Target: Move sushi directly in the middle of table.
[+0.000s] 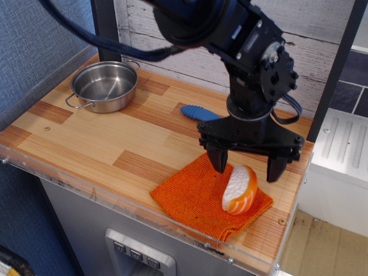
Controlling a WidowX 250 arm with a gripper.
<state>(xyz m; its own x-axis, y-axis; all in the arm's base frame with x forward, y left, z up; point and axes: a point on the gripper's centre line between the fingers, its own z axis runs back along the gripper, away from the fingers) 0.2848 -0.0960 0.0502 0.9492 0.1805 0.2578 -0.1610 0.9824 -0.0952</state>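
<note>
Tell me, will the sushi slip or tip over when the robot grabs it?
Maybe a little. The sushi has a shiny orange top, so it looks smooth and might slide between the fingers. It stands tilted on its side on the soft orange cloth, so a nudge could probably tip it. It looks like a small toy, likely light.
</note>
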